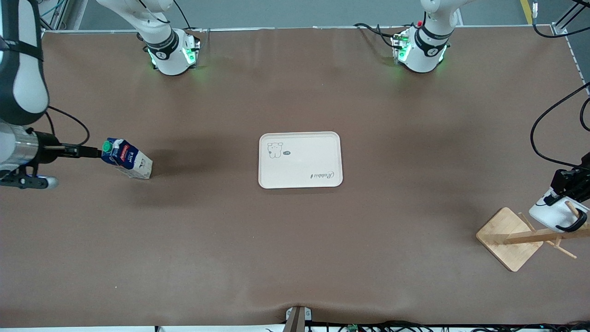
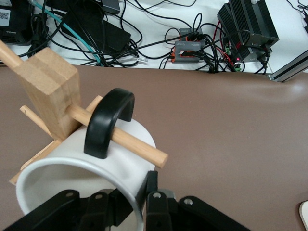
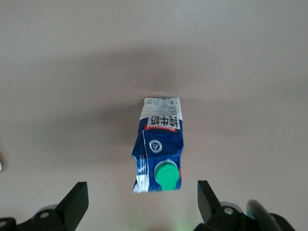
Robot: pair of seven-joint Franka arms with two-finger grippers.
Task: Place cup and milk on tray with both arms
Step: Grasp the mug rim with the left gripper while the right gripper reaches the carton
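Observation:
The white cup hangs by its black handle on a peg of a wooden rack at the left arm's end of the table. My left gripper is shut on the cup's rim, one finger inside and one outside. The milk stands on the table at the right arm's end. My right gripper is open over the milk's green cap; its fingers stand wide apart, clear of the carton. The cream tray lies bare mid-table.
The rack's peg passes through the cup's handle. Cables and black boxes lie past the table's edge by the rack. Both arm bases stand farthest from the front camera.

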